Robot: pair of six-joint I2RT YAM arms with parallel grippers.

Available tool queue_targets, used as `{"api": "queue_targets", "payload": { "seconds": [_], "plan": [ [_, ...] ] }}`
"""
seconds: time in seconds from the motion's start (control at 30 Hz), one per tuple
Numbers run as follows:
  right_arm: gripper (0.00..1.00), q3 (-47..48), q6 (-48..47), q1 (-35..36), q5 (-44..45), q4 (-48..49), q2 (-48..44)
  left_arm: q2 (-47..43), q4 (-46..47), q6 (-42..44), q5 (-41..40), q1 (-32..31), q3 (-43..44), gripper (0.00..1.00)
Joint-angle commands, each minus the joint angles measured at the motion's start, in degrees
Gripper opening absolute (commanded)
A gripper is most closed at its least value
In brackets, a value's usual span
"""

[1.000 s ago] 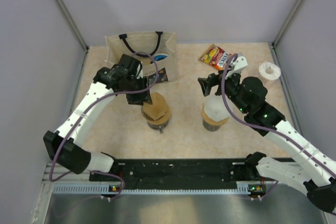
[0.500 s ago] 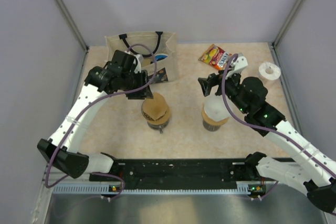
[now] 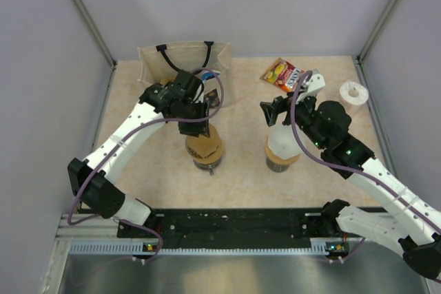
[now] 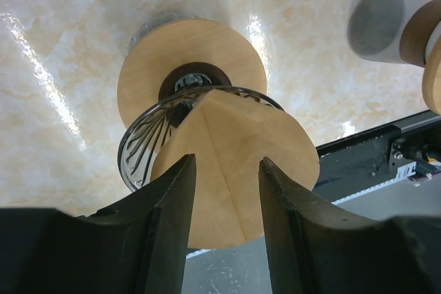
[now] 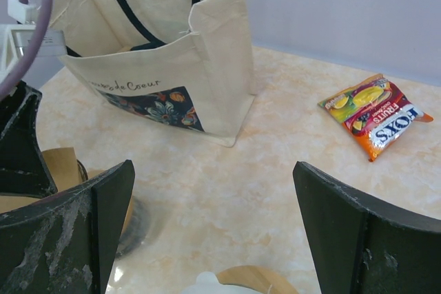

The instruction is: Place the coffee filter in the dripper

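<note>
The dripper, a dark ribbed cone in a flat tan ring, stands mid-table. The brown paper coffee filter lies across its mouth, tip at the far rim and wide edge overhanging the near rim. My left gripper hovers right above it, jaws partly open on either side of the filter without pinching it. My right gripper stands wide open and empty, above a white translucent cone.
A cream tote bag stands behind the dripper. Further right along the back lie a candy packet and a white roll. A black rail runs along the near edge. Grey walls close in both sides.
My left gripper shifted slightly to the right over the dripper. The filter stayed on the dripper. The right arm has not moved.
</note>
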Motion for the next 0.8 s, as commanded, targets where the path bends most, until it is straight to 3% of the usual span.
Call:
{"api": "queue_targets", "payload": {
  "seconds": [0.0, 0.77],
  "plan": [
    [0.98, -0.19, -0.56, -0.14, 1.14, 0.25, -0.60, 1.42, 2.85, 0.22, -1.53, -0.86, -0.85, 0.47],
    [0.98, -0.28, -1.18, -0.14, 2.28, 0.16, -0.68, 5.90, 4.08, 0.40, -3.29, -2.18, -3.66, 0.54]
  ]
}}
